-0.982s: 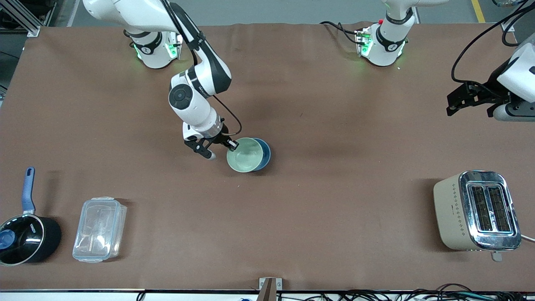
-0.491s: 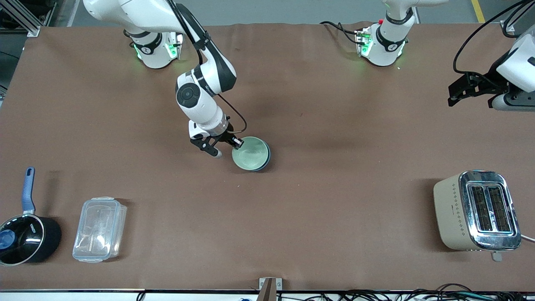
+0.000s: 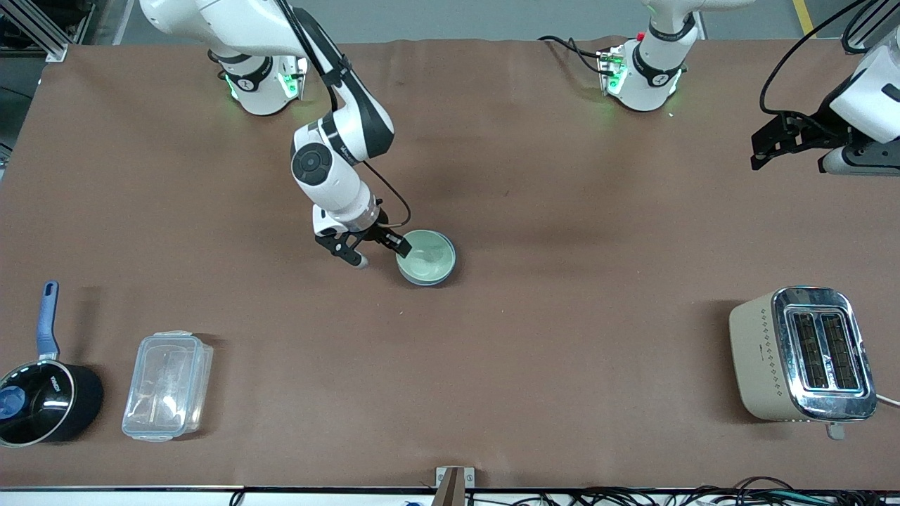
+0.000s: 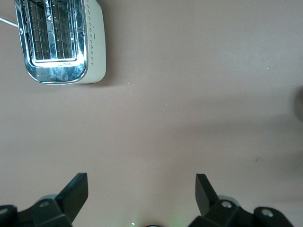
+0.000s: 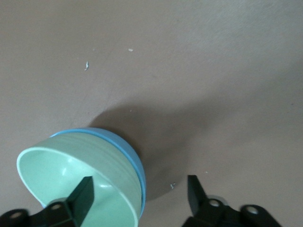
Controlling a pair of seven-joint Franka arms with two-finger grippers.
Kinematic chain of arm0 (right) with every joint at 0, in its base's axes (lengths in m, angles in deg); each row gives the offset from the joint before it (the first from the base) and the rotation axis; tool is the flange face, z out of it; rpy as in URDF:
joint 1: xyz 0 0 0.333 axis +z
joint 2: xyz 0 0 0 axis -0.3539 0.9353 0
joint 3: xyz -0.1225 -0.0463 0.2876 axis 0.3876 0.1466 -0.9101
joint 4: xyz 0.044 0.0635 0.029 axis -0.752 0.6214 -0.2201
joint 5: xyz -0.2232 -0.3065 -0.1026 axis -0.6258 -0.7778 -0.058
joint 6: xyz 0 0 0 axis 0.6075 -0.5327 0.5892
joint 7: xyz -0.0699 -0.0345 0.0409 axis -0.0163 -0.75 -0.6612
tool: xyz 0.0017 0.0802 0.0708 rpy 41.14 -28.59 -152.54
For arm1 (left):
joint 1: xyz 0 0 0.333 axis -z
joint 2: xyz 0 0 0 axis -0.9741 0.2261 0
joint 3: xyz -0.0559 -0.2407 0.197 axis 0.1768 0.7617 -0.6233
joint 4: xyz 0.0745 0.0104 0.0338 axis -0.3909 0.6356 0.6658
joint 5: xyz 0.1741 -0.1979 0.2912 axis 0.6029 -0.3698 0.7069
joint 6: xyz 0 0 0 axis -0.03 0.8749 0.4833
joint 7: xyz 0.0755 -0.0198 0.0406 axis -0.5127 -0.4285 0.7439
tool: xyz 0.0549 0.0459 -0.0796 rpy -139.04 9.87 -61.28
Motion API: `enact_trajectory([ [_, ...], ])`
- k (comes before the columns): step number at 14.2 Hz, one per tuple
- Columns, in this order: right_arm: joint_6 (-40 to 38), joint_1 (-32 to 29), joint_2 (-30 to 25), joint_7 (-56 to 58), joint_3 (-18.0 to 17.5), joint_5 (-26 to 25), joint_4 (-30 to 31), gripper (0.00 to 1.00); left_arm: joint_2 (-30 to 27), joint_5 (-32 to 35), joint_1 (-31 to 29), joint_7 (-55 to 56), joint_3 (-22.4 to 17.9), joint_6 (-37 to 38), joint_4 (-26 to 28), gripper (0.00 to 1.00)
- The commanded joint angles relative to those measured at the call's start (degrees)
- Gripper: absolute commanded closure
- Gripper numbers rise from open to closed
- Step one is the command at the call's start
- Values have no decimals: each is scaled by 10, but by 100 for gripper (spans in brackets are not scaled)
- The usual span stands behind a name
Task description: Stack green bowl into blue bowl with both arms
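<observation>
The green bowl (image 3: 425, 256) sits level inside the blue bowl (image 3: 451, 269), whose rim shows around it, near the middle of the table. My right gripper (image 3: 381, 254) is open astride the bowls' rim: one finger is inside the green bowl, the other outside over the table. In the right wrist view the green bowl (image 5: 71, 175) is nested in the blue bowl (image 5: 130, 153), with the right gripper (image 5: 139, 189) spread wide around their rim. My left gripper (image 3: 763, 144) is open and empty, raised over the left arm's end of the table; it also shows in the left wrist view (image 4: 141, 189).
A cream and chrome toaster (image 3: 801, 355) stands near the front at the left arm's end and shows in the left wrist view (image 4: 59, 40). A clear plastic container (image 3: 167, 385) and a black saucepan with a blue handle (image 3: 42, 404) stand near the front at the right arm's end.
The green bowl went from tilted against the blue bowl to level inside it. The right gripper shifted slightly beside the rim. The left arm drifted a little toward its base.
</observation>
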Motion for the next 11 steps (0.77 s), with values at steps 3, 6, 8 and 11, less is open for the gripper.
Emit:
enact_trajectory([
  [3, -106, -9, -80, 83, 64, -8, 3, 0, 2, 0, 3, -4, -3, 1, -4, 0],
  [6, -184, -10, -130, 132, 122, -106, -15, 0, 6, -1, 4, -4, -2, 1, -7, 0],
  [8, -259, -15, -149, 184, 155, -147, -55, 0, 6, -1, 3, -5, -2, 1, -8, 0],
  [11, -384, -78, -187, 291, 174, -168, -122, 0, 6, -1, -3, -6, -3, 1, -8, 0],
])
